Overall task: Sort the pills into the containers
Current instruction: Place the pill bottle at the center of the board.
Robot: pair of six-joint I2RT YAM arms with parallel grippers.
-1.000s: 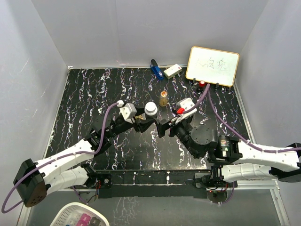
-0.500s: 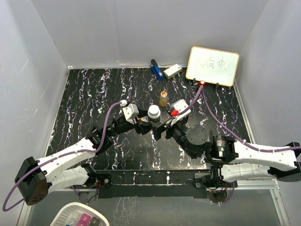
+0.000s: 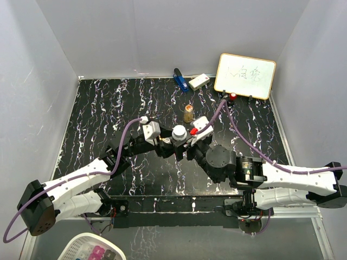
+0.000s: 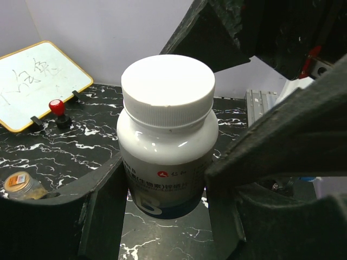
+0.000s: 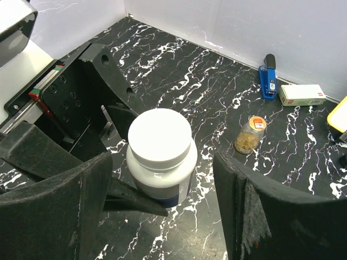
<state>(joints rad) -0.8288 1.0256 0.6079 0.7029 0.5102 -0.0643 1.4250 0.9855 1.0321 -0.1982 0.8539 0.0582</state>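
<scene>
walls (image 3: 162, 32): plain pale grey | tabletop (image 3: 108, 103): black, white veining | light: even

Blue stapler (image 3: 179, 79) beside white block (image 3: 199, 82), whiteboard (image 3: 245, 76) at back right, black marbled table (image 3: 108, 108)

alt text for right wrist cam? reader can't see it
White-capped bottle, upright, clamped by the left gripper, sits between the open fingers of the right gripper, untouched by them. Behind, on the black marbled table: amber bottle, blue object, white block.
</scene>
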